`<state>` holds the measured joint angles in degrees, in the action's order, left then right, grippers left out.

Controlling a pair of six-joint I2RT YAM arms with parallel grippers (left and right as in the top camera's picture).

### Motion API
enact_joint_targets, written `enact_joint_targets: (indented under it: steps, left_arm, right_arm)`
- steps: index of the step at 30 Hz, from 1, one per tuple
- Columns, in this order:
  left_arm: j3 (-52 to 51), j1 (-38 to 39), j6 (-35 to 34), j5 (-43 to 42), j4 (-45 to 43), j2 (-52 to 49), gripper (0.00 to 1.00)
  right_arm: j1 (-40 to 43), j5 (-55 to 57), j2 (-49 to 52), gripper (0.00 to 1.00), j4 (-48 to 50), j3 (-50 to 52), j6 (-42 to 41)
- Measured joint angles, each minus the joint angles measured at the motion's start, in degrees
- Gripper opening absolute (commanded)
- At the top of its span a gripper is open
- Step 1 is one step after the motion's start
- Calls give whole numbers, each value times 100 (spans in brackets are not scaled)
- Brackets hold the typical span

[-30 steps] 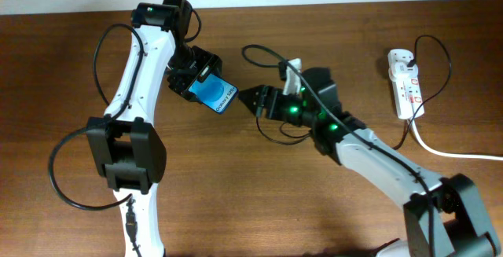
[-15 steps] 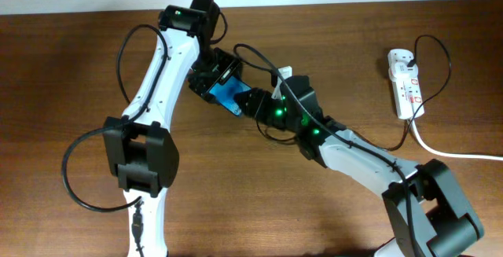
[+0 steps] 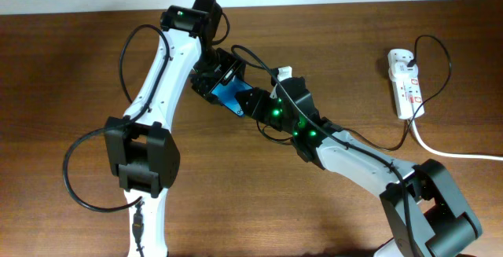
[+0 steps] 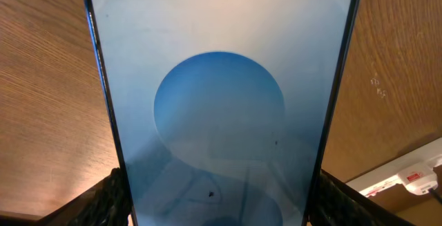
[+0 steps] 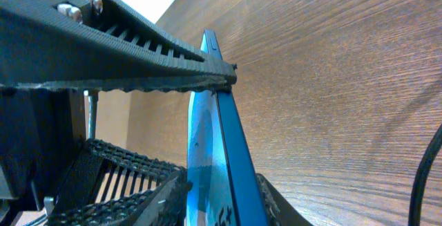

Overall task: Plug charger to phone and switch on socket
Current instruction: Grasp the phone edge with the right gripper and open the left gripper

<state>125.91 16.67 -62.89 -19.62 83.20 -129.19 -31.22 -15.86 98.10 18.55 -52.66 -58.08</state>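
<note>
- Overhead: the left jaws grip the phone (image 3: 229,97), its free end turned to the right jaws, which sit right at that end. We judge this hands the phone over to the right jaws. The socket (image 3: 406,84) lies well beyond the right jaws, with the charger (image 3: 449,62) cable looping from it.
- Left wrist: the left jaws are clamped on the phone's long edges, and the screen fills the space between them.
- Right wrist: the phone stands edge-on between the right jaws. We cannot tell their opening, and no plug tip shows.

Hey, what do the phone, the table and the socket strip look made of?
Phone: probably glass front, glossy, with glare on the blue screen. Table: wood or wood-look laminate, brown with visible grain. Socket strip: seemingly smooth white plastic.
</note>
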Motion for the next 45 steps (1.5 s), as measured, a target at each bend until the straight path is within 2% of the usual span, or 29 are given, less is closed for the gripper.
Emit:
enact_joint_targets:
  steps: [5, 24, 31, 41, 45]
  left_arm:
    - [0, 109, 0, -13, 7, 0, 0]
    - [0, 127, -39, -44, -17, -4, 1]
    - [33, 133, -48, -109, -2, -4, 9]
    - [107, 160, -83, -160, -55, -4, 22]
    - [107, 146, 46, -164, -101, -4, 22]
  right_arm:
    - [-98, 197, 0, 31, 15, 0, -2]
    - [-118, 424, 35, 10, 111, 0, -254]
    - [-151, 444, 79, 5, 87, 11, -168]
    - [-219, 337, 136, 4, 85, 33, -20]
    - [-33, 81, 136, 4, 26, 33, -13]
